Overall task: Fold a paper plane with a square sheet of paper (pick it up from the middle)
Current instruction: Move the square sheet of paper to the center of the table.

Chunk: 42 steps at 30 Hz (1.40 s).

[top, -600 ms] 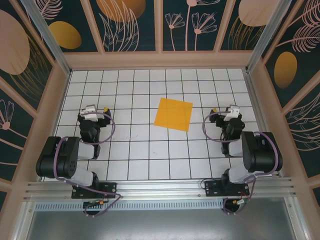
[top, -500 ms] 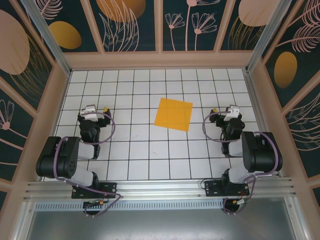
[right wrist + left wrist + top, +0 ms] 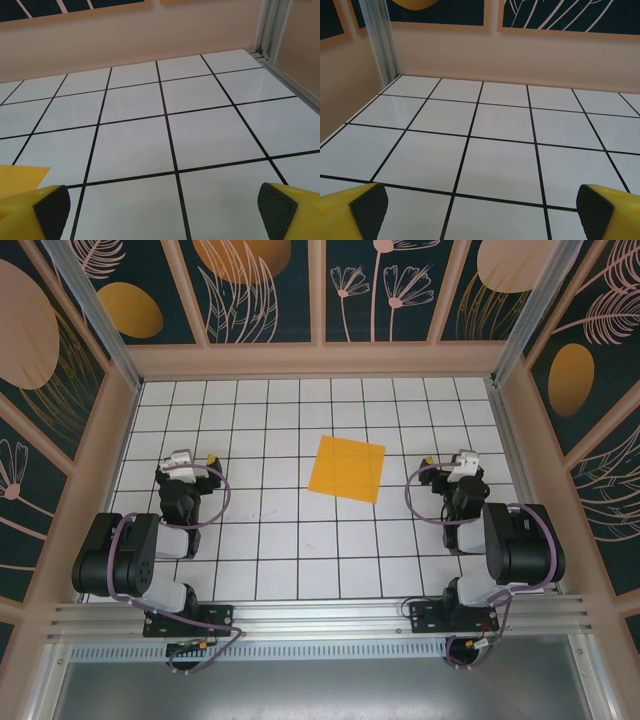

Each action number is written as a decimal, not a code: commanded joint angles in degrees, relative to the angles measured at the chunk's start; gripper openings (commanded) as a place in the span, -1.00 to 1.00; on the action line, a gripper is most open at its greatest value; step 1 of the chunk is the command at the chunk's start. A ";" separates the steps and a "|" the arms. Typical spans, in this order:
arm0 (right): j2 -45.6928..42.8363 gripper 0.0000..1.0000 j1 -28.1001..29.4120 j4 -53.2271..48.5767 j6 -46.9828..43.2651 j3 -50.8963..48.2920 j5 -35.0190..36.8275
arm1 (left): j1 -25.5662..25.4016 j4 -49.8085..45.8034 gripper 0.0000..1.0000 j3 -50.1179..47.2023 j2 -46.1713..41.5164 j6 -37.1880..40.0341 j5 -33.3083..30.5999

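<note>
Left fingers (image 3: 368, 205) and right fingers (image 3: 50, 206) gape empty; flat square sheet of paper (image 3: 347, 468) may skid or crumple on tabletop (image 3: 300, 540) when pinched mid-sheet.

1. Left gripper (image 3: 481, 212): fingers (image 3: 350, 210) cut by bottom edge at 7 and 5 o'clock, wrist view.
2. Right gripper (image 3: 162, 212): same cut, own wrist view.
3. Paper (image 3: 20, 175): right wrist frame clips it at 8 o'clock; lower edge behind that gripper.
4. Top view: jaw gaps too small to read.
</note>
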 commanded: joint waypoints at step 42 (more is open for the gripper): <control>11.68 0.92 24.13 -67.13 30.62 48.16 3.90 | 0.52 -41.77 0.97 18.18 -22.00 -28.17 12.64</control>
